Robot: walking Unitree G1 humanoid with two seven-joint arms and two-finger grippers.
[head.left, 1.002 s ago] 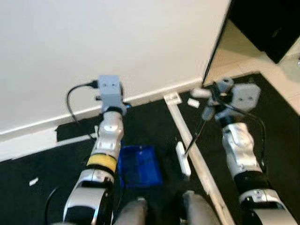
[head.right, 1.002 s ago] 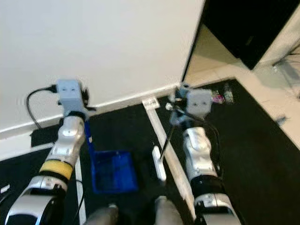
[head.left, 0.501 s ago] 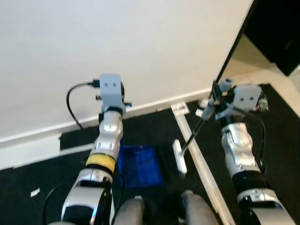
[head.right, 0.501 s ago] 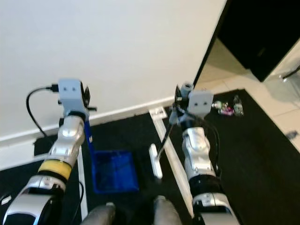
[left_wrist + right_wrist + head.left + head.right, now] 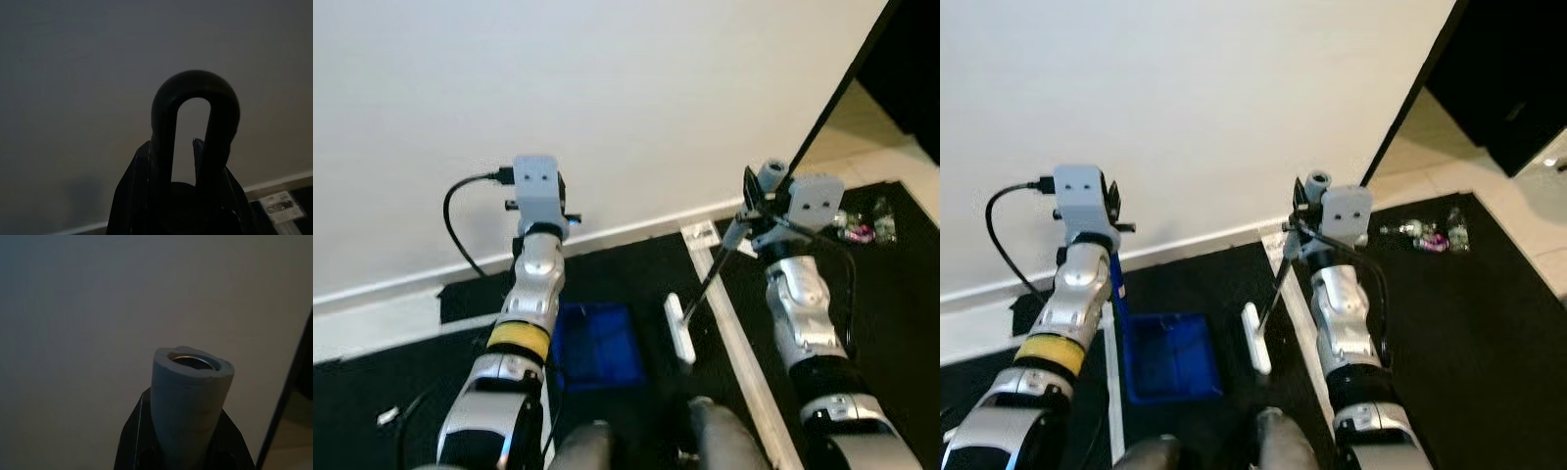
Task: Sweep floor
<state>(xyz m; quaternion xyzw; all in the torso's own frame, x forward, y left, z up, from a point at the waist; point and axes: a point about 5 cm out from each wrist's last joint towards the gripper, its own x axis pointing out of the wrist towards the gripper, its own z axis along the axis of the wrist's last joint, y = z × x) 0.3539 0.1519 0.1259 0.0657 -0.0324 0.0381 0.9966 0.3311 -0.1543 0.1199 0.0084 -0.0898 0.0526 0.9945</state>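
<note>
Camera swung left since before | right gripper (image 5: 183,450) clamped on broom (image 5: 710,279) | left gripper (image 5: 181,196) clamped on dustpan (image 5: 1167,355) handle

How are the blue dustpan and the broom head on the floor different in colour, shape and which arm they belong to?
The dustpan is bright blue, while the broom head is white. The dustpan is a wide, open tray; the broom head is a narrow bar. The dustpan hangs below the left gripper, whose fingers clasp its looped handle; the broom head sits at the end of a thin pole running up to the right gripper. Both are low over the black floor.
</note>
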